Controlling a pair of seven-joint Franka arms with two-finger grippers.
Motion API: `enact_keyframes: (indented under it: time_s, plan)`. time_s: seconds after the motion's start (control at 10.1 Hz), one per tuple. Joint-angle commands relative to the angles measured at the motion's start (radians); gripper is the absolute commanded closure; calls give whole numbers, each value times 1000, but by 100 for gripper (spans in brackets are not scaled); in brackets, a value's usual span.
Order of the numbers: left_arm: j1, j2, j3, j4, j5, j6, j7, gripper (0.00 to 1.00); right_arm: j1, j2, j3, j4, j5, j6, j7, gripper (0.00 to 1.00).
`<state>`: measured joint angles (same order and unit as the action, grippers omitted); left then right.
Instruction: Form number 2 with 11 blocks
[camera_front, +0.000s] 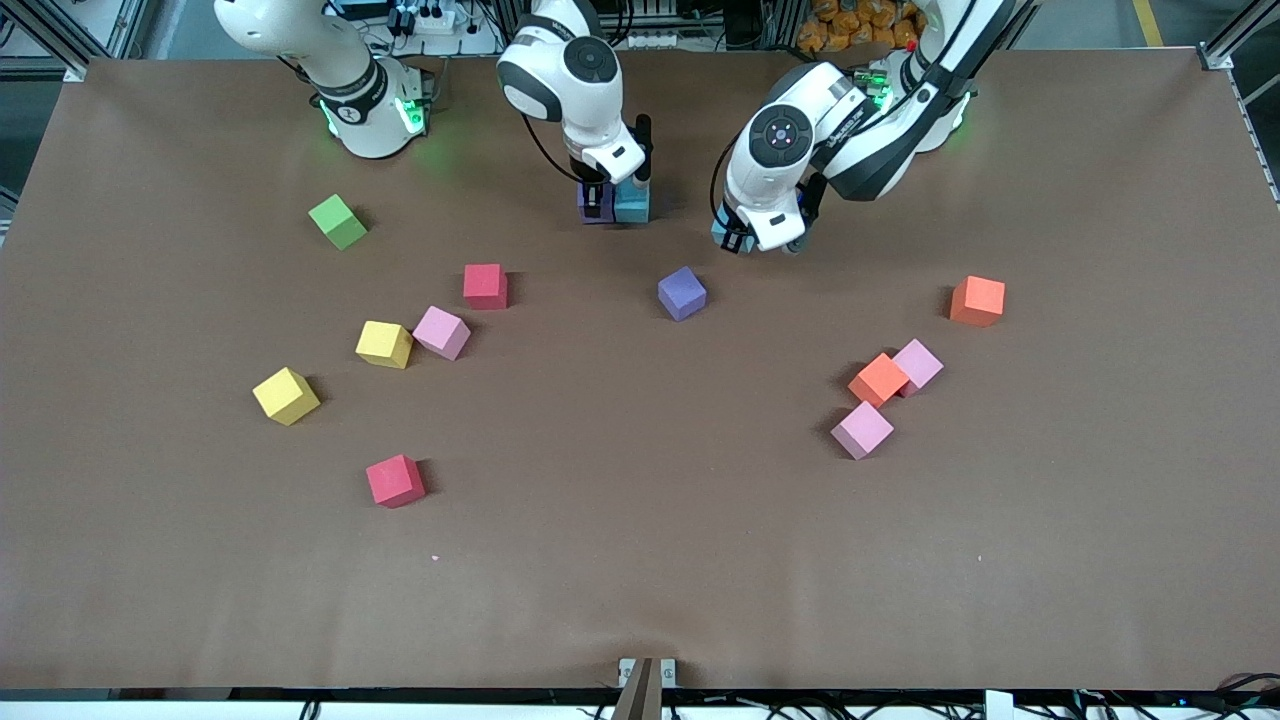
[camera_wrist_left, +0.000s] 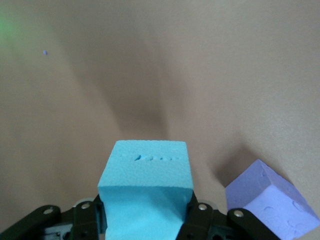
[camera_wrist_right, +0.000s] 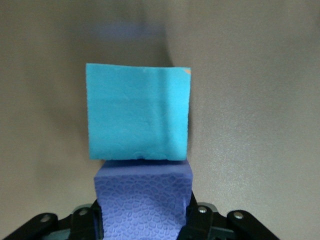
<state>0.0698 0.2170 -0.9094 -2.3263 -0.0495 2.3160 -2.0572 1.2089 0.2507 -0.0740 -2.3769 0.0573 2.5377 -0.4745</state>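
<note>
The right gripper (camera_wrist_right: 145, 220) is clamped on a purple cube (camera_wrist_right: 144, 192) that butts against the light blue cube (camera_wrist_right: 137, 115) lying just ahead of its jaws on the table (camera_front: 640, 560). Seat it flush and square before letting go. The left gripper (camera_wrist_left: 145, 220) is closed on a second light blue cube (camera_wrist_left: 146, 185), with another purple cube (camera_wrist_left: 272, 205) beside its jaws; bring it in level alongside the row.

I count three pink cubes (camera_front: 441, 332), two red (camera_front: 485, 286), two orange (camera_front: 977, 301), two yellow (camera_front: 384, 344), two purple (camera_front: 682, 293), two light blue (camera_front: 632, 203), one green (camera_front: 338, 221).
</note>
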Motion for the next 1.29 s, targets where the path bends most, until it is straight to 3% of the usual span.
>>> enact_keyframes:
  time_s: [0.0,0.3,0.4,0.5,0.79,1.19]
  plan:
    - [-22,8,-6,-62,-30,101,-99,65,12,12,-7,8,-7,6,20,95]
    - [-56,44,-6,-71,-32,173,-234,64,14,21,-7,16,-7,6,20,91]
    - [-70,44,-6,-82,-32,219,-263,64,12,21,-7,16,-7,6,22,66]
    - [-87,56,-5,-88,-32,253,-299,64,12,21,-7,18,-7,4,20,1]
    - [-128,65,-5,-111,-30,319,-368,64,11,4,-7,18,-7,-11,22,0]
    - [-166,74,-3,-126,-30,367,-422,64,11,-98,-7,18,-7,-124,77,0]
